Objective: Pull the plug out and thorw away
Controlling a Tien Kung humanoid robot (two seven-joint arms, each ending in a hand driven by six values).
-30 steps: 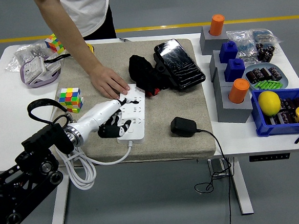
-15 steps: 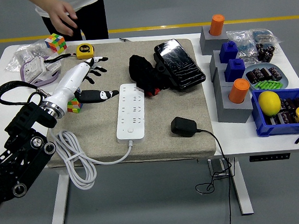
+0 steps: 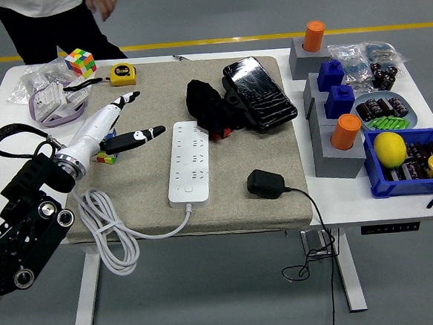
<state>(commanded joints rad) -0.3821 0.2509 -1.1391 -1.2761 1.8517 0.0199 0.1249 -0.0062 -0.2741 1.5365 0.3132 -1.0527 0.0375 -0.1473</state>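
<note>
Fingers (image 3: 127, 99) of left hand (image 3: 113, 121) spread, grasping nothing, above beige padded mat (image 3: 129, 191), left of long white power strip (image 3: 189, 163). Black plug adapter (image 3: 265, 183) lies loose on mat right of strip; its thin cable (image 3: 314, 222) drops over table (image 3: 1, 170) edge. Person (image 3: 50, 21) cut off at top. Black bundle (image 3: 211, 109) hard to make out.

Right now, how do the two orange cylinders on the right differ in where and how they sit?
The far orange cylinder stands at the table's back edge in a low grey block; the near orange cylinder sits closer, atop a taller grey block beside the blue bin. The far one stands about upright; so does the near one. Both are orange, similar in size, and seated in grey holders.
</note>
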